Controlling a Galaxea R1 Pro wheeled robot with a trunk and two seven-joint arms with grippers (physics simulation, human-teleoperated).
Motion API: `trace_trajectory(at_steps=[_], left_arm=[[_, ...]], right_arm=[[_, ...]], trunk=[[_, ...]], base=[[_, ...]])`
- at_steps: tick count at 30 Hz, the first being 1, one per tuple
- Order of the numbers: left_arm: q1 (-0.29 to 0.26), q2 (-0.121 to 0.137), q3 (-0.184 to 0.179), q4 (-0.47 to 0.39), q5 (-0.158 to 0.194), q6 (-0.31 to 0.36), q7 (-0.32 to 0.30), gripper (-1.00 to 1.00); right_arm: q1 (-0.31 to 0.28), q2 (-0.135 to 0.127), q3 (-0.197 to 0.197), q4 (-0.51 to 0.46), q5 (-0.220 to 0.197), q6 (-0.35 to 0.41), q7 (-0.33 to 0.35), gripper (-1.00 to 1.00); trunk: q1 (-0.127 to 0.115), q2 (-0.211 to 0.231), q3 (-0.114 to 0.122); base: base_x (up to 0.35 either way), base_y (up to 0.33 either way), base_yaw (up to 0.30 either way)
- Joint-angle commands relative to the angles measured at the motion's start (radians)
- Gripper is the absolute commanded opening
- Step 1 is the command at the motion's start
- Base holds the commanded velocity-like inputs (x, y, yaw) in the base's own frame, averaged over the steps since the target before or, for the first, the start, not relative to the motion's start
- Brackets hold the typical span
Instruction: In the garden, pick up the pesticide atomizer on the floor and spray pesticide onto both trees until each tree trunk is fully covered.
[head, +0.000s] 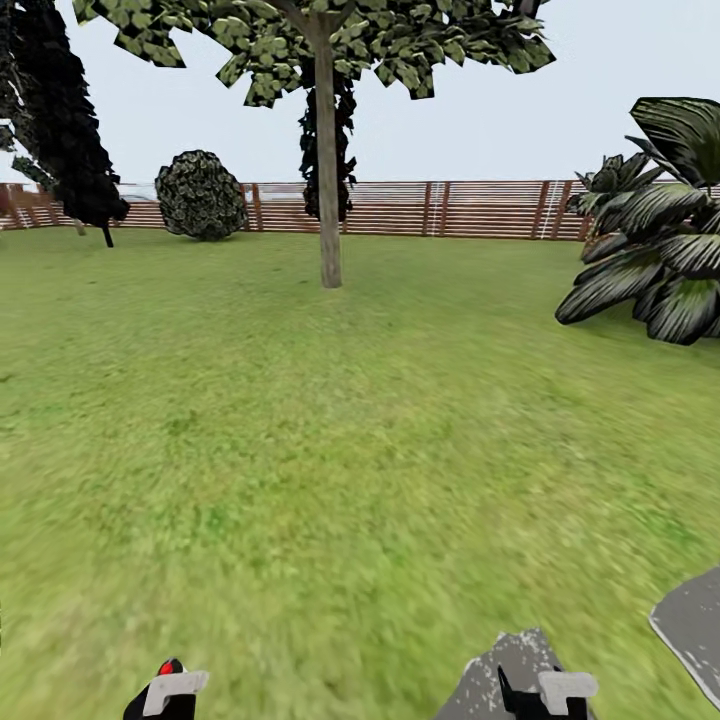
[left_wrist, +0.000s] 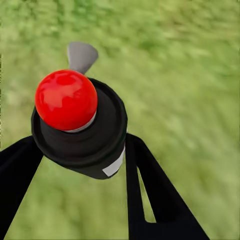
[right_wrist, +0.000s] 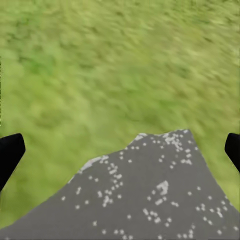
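One pale mottled tree trunk (head: 328, 200) stands ahead of you across the green lawn (head: 300, 450).
Your left gripper (left_wrist: 80, 150) clamps the black, red-tipped pesticide atomizer (left_wrist: 75, 125); your right gripper (right_wrist: 120, 150) hangs wide open, holding nothing.

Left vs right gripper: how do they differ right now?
Left gripper is shut on the atomizer, whose red tip points at the wrist camera; right gripper is open and holds nothing. Under the left gripper is lawn; under the right is a grey stepping stone. In the head view both sit low at the frame's bottom edge, above the ground.
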Motion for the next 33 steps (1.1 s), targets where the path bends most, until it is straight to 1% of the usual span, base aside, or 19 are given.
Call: trace_trajectory(at_steps=[1, 10, 33], left_arm=[[0.0, 0.0, 0.0, 0.0, 0.0, 0.0, 0.0, -1.0], [0.0, 0.0, 0.0, 0.0, 0.0, 0.0, 0.0, -1.0], [0.0, 0.001, 0.0, -0.001, 0.0, -0.001, 0.0, -1.0]], right_arm=[[0.0, 0.0, 0.0, 0.0, 0.0, 0.0, 0.0, 1.0], [0.0, 0.0, 0.0, 0.0, 0.0, 0.0, 0.0, 1.0], [0.0, 0.0, 0.0, 0.0, 0.0, 0.0, 0.001, 1.0]], trunk=[[0.0, 0.0, 0.0], [0.0, 0.0, 0.0], [0.0, 0.0, 0.0]], base=[[0.335, -0.075, 0.23], [0.336, -0.022, 0.212], [0.339, 0.0, 0.004]])
